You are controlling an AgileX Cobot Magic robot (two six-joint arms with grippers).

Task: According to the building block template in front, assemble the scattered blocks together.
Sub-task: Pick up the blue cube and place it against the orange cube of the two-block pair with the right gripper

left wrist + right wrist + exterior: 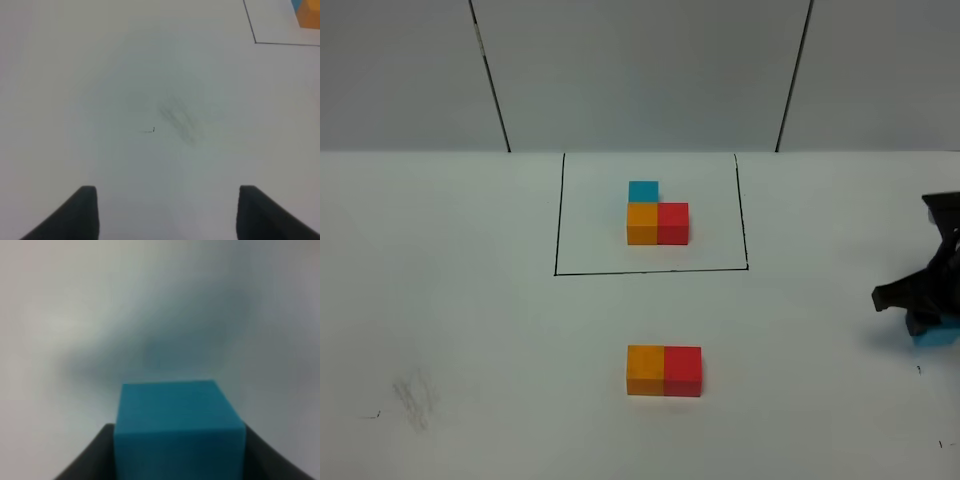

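Note:
The building block template (657, 222) is a light blue, orange and red L-shaped trio inside a black drawn outline (558, 240) at the back middle. An unframed orange cube (645, 369) and red cube (683, 371) sit touching side by side in front of it. The light blue cube (936, 335) is at the far right edge, between the jaws of my right gripper (926, 322). In the right wrist view the cube (177, 427) fills the gap, with the dark fingers (85, 460) pressed against both its sides. My left gripper (167, 215) is open and empty over bare table.
The white table (470, 330) has a faint grey smudge (415, 395) at the front left, also in the left wrist view (180, 117). A corner of the template outline (255, 42) and its orange cube (310, 17) show at the edge of the left wrist view.

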